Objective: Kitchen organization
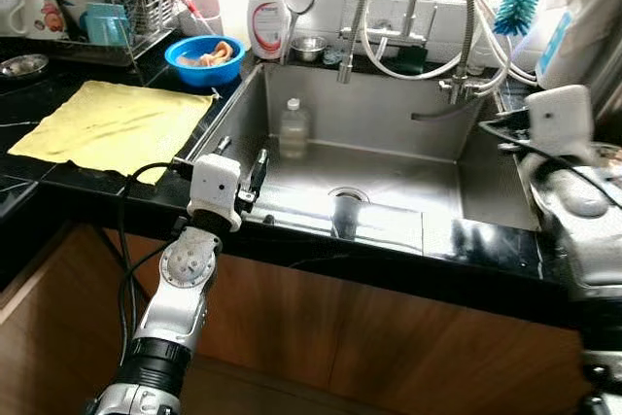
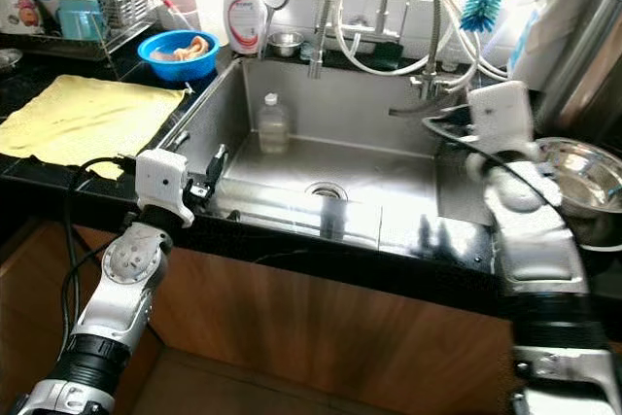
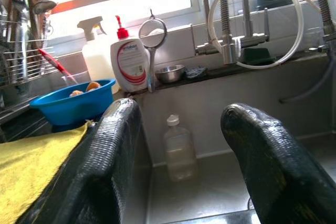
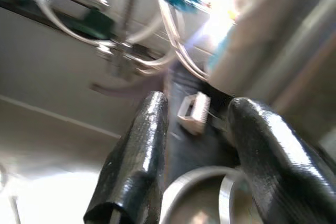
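The left gripper hangs at the sink's near left edge, fingers parted with nothing between them. Ahead of the fingertips the steel floor runs bare to a clear bottle standing against the back wall, straight ahead between the two fingers. Beyond it, faucet hoses loop over the rear. The right gripper, fingers also spread, points over the counter beside the basin; a steel bowl's rim lies close under its fingertips, and a small white hollow piece lies ahead between them.
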You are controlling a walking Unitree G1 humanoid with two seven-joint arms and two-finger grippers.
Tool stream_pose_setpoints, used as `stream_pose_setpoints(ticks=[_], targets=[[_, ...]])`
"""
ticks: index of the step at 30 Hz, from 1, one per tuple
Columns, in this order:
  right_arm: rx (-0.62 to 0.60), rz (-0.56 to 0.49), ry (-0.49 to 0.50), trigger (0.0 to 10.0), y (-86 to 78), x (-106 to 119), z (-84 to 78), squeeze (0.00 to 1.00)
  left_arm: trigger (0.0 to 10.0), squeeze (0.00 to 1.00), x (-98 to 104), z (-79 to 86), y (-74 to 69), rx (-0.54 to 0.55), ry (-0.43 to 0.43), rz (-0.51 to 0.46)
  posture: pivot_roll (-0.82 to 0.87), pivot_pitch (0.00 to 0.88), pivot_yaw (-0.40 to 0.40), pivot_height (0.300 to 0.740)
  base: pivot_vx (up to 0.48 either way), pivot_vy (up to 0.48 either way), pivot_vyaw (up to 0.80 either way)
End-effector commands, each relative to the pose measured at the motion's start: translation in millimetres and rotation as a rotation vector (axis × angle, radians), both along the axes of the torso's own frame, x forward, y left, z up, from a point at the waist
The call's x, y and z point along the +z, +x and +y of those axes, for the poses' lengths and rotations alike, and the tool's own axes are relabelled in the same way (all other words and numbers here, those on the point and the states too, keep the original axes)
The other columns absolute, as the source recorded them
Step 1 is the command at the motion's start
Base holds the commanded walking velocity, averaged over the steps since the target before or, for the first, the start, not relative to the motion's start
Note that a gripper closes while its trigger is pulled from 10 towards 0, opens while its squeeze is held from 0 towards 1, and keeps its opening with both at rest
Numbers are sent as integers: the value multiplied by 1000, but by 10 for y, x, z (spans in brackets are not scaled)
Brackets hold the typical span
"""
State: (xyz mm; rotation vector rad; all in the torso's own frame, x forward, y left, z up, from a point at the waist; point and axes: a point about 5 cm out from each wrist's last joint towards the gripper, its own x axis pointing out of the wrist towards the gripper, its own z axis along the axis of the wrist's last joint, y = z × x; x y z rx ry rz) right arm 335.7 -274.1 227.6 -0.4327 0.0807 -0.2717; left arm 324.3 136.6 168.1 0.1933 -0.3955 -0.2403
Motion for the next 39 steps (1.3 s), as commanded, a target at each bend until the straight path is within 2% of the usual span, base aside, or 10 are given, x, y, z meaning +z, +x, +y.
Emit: stream_pose_setpoints(ticks=[1, 5, 6, 10, 19, 27, 39], targets=[[-18, 13, -2, 10000, -14, 38, -43, 859, 10000, 0, -45, -33, -1, -14, 28, 25, 12, 0, -28, 740, 0, 0, 0], [-73, 45, -6, 10000, -55, 8, -146, 831, 10000, 0, -62, -44, -3, -22, 34, 37, 13, 0, -24, 740, 0, 0, 0], [-92, 61, -7, 10000, -75, -3, -191, 0, 10000, 0, -65, -43, -7, -24, 34, 38, 13, 0, -24, 740, 0, 0, 0], [-95, 111, 63, 10000, -98, -58, -235, 0, 10000, 0, -63, -35, -5, -26, 33, 40, 6, 0, -19, 740, 0, 0, 0], [-124, 176, 99, 10000, -141, -166, -309, 0, 10000, 0, -54, -37, 2, -33, 35, 44, 2, 0, -14, 740, 0, 0, 0], [-122, 239, 76, 10000, -185, -270, -309, 0, 10000, 0, -46, -34, 6, -35, 37, 43, 4, 0, -14, 740, 0, 0, 0], [-152, 255, 86, 10000, -210, -299, -357, 0, 10000, 0, -37, -42, 13, -39, 47, 39, 0, 0, -11, 740, 0, 0, 0]])
